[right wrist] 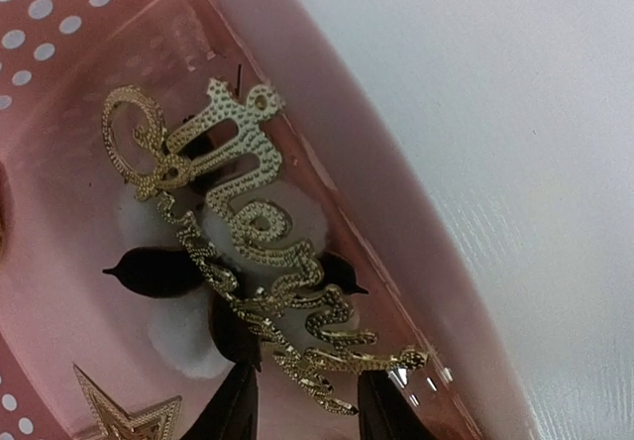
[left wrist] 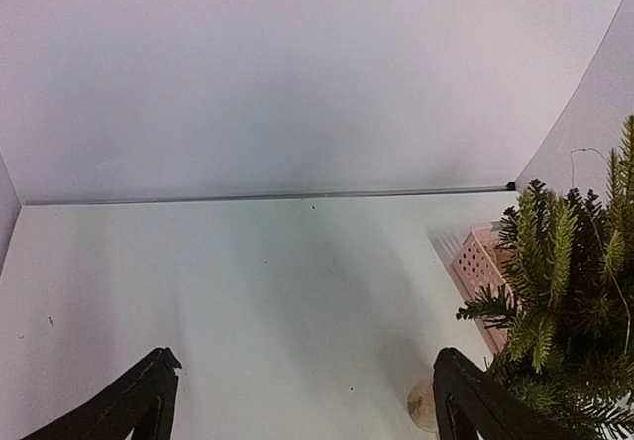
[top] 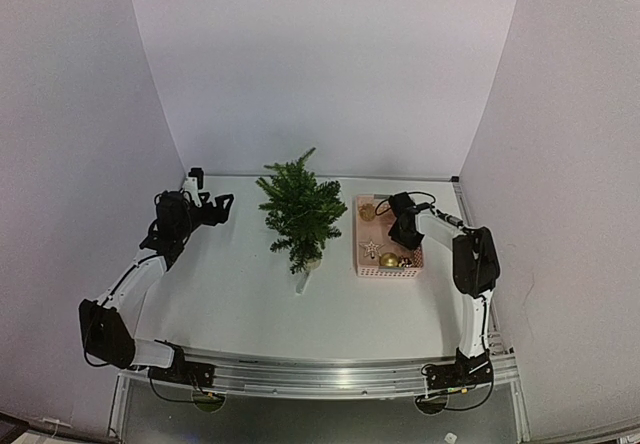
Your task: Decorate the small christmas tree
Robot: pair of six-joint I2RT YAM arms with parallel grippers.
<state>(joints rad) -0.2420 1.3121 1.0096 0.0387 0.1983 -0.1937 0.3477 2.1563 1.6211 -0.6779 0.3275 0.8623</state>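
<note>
Tree: the tree (top: 300, 209) was seen standing upright near the middle of the table (top: 240, 304), its dark green branches spread bushily on all sides.
Pot: a pale round pot (top: 312, 261) was seen at the tree's foot, resting on the table.
Basket: a pink basket (top: 388, 272) with perforated walls was placed just to the right of the tree, apart from the branches.
Basket contents: a gold ball (top: 388, 260), a gold star (right wrist: 124, 415) and a gold script ornament (right wrist: 248, 232) were seen lying inside. The script ornament was laid along the basket's inner wall.
Right gripper: the right gripper (right wrist: 307, 400) was lowered into the basket. The lower end of the script ornament was seen running between its dark fingers (right wrist: 233, 405), which stood a little apart. Whether the ornament was pinched or only straddled could not be told.
Left gripper: the left gripper (top: 215, 202) was held over the table to the left of the tree, well apart from the basket. Its fingers (left wrist: 139, 405) were spread wide and nothing was held between them.
Left wrist view: the tree was seen at the right edge, with the pot beside the right finger and a corner of the basket behind the branches.
Surroundings: the table was enclosed by plain white walls (top: 320, 64) at the back and both sides.
</note>
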